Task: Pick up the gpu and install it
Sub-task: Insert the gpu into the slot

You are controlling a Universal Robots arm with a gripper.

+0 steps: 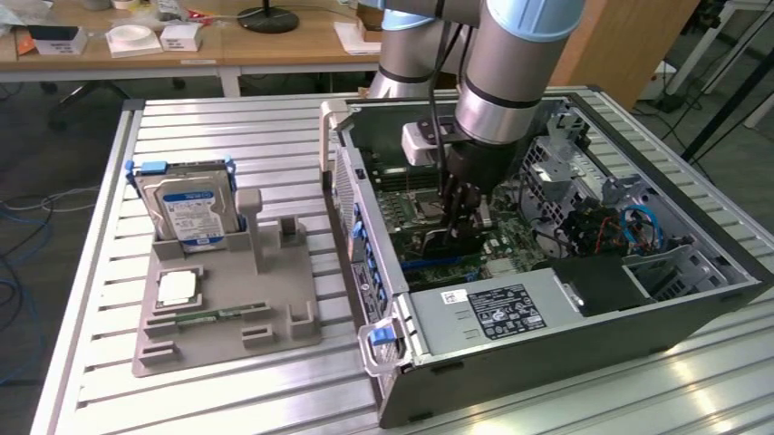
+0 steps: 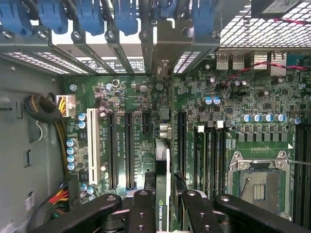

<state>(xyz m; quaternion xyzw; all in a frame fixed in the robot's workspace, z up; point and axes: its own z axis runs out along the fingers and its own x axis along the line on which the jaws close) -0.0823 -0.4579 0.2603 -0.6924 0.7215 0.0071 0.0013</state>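
My gripper [image 2: 164, 213] is down inside the open computer case [image 1: 508, 362] and is shut on the gpu [image 2: 163, 170]. In the wrist view the card shows edge-on between the black fingers [image 2: 142, 211], with a green logo label on its edge. It hangs over the green motherboard [image 2: 146, 97], in line with the long black expansion slots [image 2: 129, 145] and the row of silver slot covers at the case wall. In the exterior view the gripper [image 1: 466, 231] reaches down to the board at the middle of the case, and the dark card [image 1: 445, 243] is partly hidden by it.
A grey fixture [image 1: 230, 308] at the exterior view's left holds a silver hard drive with a blue label [image 1: 188, 213], a square chip [image 1: 178, 288] and a narrow memory stick [image 1: 217, 315]. The power supply [image 1: 496, 313], CPU socket [image 2: 257, 182] and cable bundle [image 2: 46, 111] crowd the case.
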